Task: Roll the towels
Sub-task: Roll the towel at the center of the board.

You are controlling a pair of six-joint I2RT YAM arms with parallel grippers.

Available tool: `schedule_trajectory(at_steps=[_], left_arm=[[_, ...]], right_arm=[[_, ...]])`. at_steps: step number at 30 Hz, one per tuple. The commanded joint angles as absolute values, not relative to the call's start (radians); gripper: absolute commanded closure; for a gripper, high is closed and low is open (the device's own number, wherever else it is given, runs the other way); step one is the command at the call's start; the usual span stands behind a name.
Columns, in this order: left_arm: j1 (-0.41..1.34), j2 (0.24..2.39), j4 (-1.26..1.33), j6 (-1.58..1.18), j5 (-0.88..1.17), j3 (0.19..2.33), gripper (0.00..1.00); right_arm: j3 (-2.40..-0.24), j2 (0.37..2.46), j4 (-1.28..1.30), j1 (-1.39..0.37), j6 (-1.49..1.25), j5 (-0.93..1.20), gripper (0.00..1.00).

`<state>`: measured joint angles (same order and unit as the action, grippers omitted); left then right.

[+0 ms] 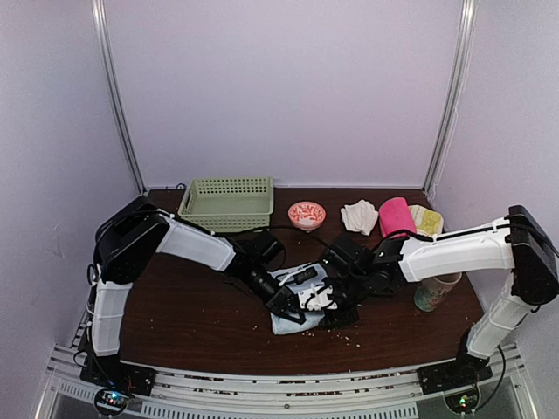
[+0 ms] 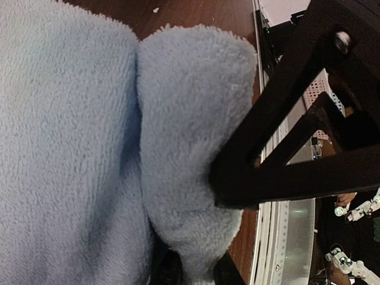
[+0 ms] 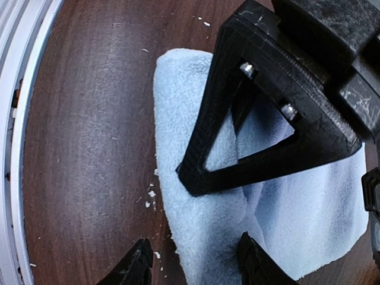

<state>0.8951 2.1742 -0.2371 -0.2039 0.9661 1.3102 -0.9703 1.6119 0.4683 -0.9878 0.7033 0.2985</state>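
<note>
The left gripper [image 2: 209, 234] is nearly closed, pinching a thick fold of the pale blue towel [image 2: 71, 148]. The right gripper [image 3: 193, 224], facing it from the right, stands partly open astride the same towel's folded edge. One finger rests on the cloth, and it clamps nothing visibly. This towel lies bunched near the middle of the table [image 1: 192, 314], a little toward the near side. At the far side lie the crumpled off-white towel [image 1: 359, 216], a green basket [image 1: 227, 202] and a small bowl [image 1: 307, 214]. A mug [image 1: 434, 292] stands at right.
</note>
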Motion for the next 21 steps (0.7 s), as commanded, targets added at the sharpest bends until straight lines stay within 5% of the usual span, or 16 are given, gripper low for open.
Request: schedule_trajectory(at_steps=[1, 7, 13, 21], left_arm=[[0.896, 2.238, -0.319, -0.207, 0.898, 1.298, 0.84], [0.89, 2.224, -0.359, -0.178, 0.859, 1.317, 0.75], [0.873, 2.104, -0.335, -0.175, 0.722, 1.275, 0.58], [0.854, 1.828, -0.158, -0.275, 0.462, 1.088, 0.54]], right_arm=[[-0.962, 1.657, 0.395, -0.995, 0.7, 0.215, 0.51], [-0.948, 1.716, 0.406, -0.995, 0.721, 0.196, 0.61], [-1.009, 1.776, 0.527, -0.994, 0.687, 0.258, 0.87], [-1.112, 1.839, 0.733, -0.974, 0.646, 0.456, 0.93]])
